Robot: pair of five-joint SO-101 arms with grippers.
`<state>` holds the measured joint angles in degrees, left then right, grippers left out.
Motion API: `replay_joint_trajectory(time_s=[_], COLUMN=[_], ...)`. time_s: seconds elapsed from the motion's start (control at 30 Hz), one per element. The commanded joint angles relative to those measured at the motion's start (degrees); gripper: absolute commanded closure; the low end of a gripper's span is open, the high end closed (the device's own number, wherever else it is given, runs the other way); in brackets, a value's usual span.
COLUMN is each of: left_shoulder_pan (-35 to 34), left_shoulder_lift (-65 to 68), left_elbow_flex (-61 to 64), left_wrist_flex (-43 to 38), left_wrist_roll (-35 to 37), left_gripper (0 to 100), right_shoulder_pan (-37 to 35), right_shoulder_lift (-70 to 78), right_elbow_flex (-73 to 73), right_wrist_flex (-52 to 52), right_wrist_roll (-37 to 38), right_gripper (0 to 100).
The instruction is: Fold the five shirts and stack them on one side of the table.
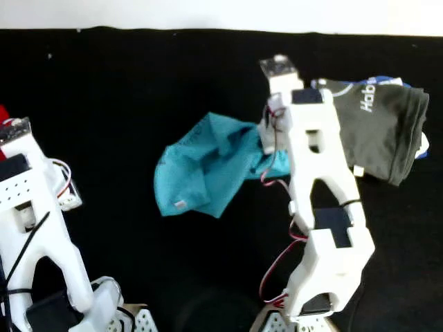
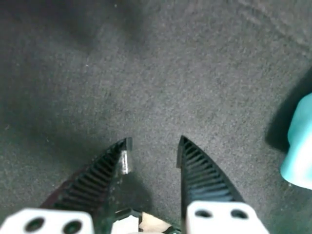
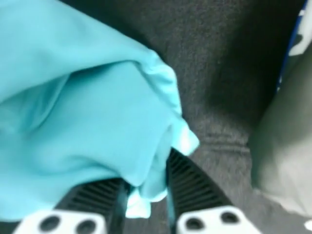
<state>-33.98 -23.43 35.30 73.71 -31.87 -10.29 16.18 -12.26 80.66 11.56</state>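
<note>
The right fingers (image 3: pixel 192 187) are clamped on the 3 o'clock edge of the crumpled teal shirt (image 1: pixel 204 169) at the middle of the black table (image 1: pixel 104 90), a folded grey shirt (image 1: pixel 377 131) lies at its 2 o'clock, and the left fingers (image 2: pixel 202 170) stand narrowly parted, holding nothing, at 8 o'clock.

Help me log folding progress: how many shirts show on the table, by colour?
Teal shirt: 1, crumpled
Dark grey shirt: 1, folded
Blue shirt: 1, edges peeking out by the grey one
Red cloth: 1, at the table's edge, too little to call it a shirt
Total: 3 shirts, plus the red cloth
</note>
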Motion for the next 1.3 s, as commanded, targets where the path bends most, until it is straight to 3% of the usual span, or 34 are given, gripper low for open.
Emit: replay_joint_trajectory(time_s=[0.0,0.23,0.43,0.53,0.77,0.97,1.1,1.27], left_shoulder_pan=[2.8,22.0,43.5,50.3,52.1,55.5,55.4,52.7], left_shoulder_lift=[-0.1,-0.2,-0.2,-0.1,0.7,11.7,17.7,19.1], left_elbow_flex=[-0.4,-0.4,-0.5,-0.3,-0.2,-0.7,-2.2,-8.0], left_wrist_flex=[-0.5,-0.2,-0.3,-0.8,-8.5,-10.1,-14.6,-12.5], left_wrist_roll=[0.2,9.1,14.5,15.4,16.9,16.9,16.9,16.9], left_gripper=[84,84,83,81,76,76,79,83], right_shoulder_pan=[-1.3,-1.2,1.0,2.4,3.4,3.5,3.5,3.5], right_shoulder_lift=[-0.1,-0.2,-5.3,-9.9,-20.4,-27.0,-29.7,-33.3], right_elbow_flex=[-10.8,-27.0,-28.2,-28.1,-19.3,-10.0,-6.8,0.1], right_wrist_flex=[8.0,20.5,20.4,20.4,20.4,20.2,20.2,20.2], right_wrist_roll=[-0.1,-0.1,-0.2,-0.2,-0.2,-0.2,-0.2,-0.2], right_gripper=[78.1,77.4,77.4,77.4,77.4,77.4,77.5,77.5])
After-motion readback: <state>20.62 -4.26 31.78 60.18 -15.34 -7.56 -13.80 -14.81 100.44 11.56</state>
